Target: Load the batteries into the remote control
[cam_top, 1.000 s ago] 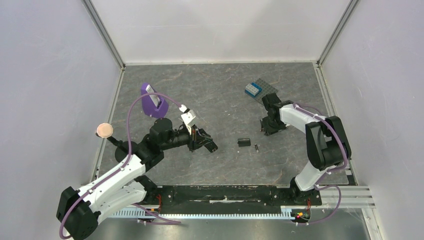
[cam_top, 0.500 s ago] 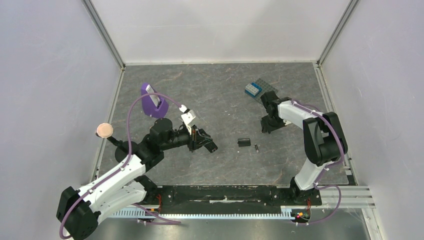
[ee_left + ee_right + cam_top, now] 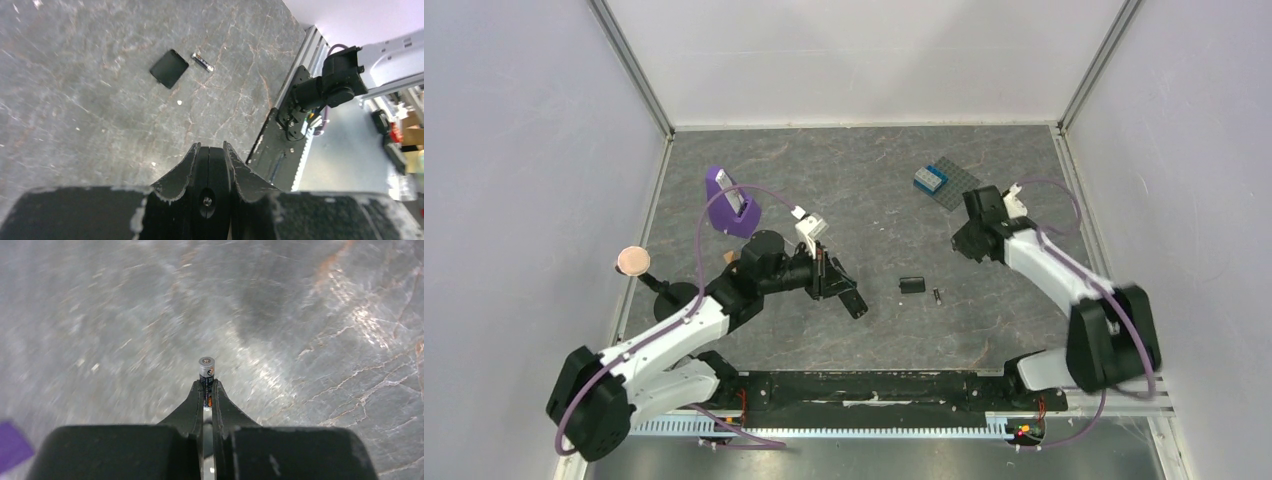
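Observation:
My left gripper (image 3: 829,278) is shut on the remote control (image 3: 854,303), a slim black bar held above the table and slanting down to the right. In the left wrist view the remote (image 3: 212,175) shows end on between the fingers (image 3: 185,167). My right gripper (image 3: 965,245) is shut on one battery (image 3: 206,367), which sticks out past the fingertips (image 3: 194,400), silvery end forward. The other battery (image 3: 937,296) lies on the table beside a small black square cover (image 3: 912,284). Both also show in the left wrist view, the battery (image 3: 202,62) and the cover (image 3: 169,68).
A dark grey studded baseplate with a blue brick (image 3: 944,183) lies at the back right, just behind my right gripper. A purple holder (image 3: 729,205) and an orange-brown wooden disc (image 3: 633,260) stand at the left. The black rail (image 3: 874,385) runs along the near edge.
My right arm has swung outward and risen off the table with the battery in its fingers. My left arm has shifted a little right and tipped the remote further down.

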`<state>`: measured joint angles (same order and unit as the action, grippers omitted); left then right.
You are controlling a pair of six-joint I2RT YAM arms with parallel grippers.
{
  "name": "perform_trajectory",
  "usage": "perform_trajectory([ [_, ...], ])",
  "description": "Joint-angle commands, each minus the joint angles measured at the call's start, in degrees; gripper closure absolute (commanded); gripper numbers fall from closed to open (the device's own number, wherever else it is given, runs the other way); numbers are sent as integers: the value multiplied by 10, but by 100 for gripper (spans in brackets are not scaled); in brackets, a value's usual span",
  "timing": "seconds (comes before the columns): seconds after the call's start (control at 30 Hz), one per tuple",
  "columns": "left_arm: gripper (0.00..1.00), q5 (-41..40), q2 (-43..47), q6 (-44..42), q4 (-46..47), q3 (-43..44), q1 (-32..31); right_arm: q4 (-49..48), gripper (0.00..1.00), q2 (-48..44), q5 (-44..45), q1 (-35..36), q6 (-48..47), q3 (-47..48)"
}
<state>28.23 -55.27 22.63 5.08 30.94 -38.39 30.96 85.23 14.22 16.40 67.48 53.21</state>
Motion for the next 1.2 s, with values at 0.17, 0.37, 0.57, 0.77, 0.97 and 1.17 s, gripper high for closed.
perform_trajectory([
  [0.17,98,74,-97,178,123,52,-6,-271,100,-289,-256,15,-262,-123],
  [0.37,98,105,-111,245,183,69,-8,-247,100,-356,-374,75,-386,-76],
  [0.57,98,125,-131,314,208,97,-8,-248,100,-390,-351,200,-459,-78],
  [0.77,98,138,-138,368,199,127,-7,-213,100,-394,-327,266,-524,-54],
  [0.97,98,144,-150,368,190,141,0,-190,100,-373,-267,333,-582,-41],
  [1.17,98,165,-165,378,205,145,11,-181,100,-362,-221,372,-602,-36],
])
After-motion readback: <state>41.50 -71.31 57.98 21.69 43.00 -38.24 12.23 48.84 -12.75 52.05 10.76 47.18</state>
